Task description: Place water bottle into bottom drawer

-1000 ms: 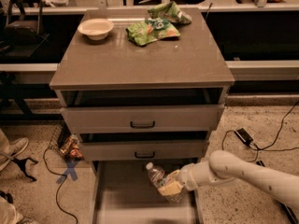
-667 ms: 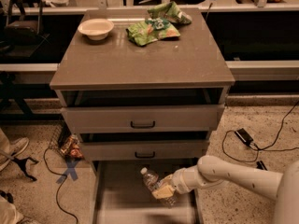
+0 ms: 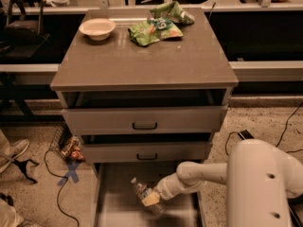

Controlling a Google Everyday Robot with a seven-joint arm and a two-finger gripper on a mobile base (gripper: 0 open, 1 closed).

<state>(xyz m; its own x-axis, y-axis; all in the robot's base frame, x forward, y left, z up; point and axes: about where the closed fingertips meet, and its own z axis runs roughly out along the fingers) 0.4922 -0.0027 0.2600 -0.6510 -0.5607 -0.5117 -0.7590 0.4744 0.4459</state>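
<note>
Locate gripper [image 3: 152,198] at end of white arm [image 3: 199,173], low over the pulled-out bottom drawer [image 3: 111,211], toward its right half. Read claw as closed across the label band of water bottle [image 3: 142,191], with no slack visible. Note bottle tilted, white cap up and to the left, base down near the drawer floor; cannot tell whether touching it. Judge the mid-body hold as keeping the bottle balanced. Judge the tilt as following the wrist's side-on reach below the 2 upper drawer fronts [image 3: 104,120]. Disregard bowl [image 3: 97,28] and green snack bags [image 3: 155,30] on cabinet top [image 3: 142,65]: well apart from the work.

Against 0.7 s ago: find bottle and gripper lower, nearer the drawer floor, and slightly leftward. Find the arm's thick link now filling the lower right foreground. See cabinet, bowl and bags unchanged.
</note>
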